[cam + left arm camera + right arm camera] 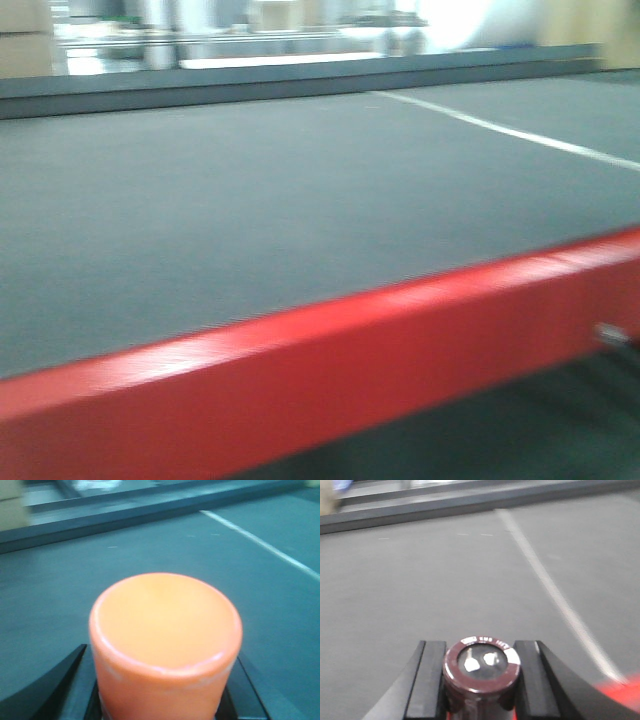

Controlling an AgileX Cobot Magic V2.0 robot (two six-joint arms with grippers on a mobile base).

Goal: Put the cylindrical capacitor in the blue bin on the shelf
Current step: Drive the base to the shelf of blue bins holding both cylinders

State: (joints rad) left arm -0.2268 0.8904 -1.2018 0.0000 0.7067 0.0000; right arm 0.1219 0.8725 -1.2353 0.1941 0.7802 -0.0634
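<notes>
A cylinder shows only its plain orange end, clamped between the jaws of the left gripper [162,652] over the grey mat [50,595]. The right gripper [480,647] has its jaws closed on the maroon-rimmed cylindrical capacitor, whose white rim lettering is too blurred to read.

No writing can be read in any view: the only lettering, a ring of small white print around the top rim of the dark-red cylinder [481,666] in the right wrist view, is too blurred to make out.
</notes>
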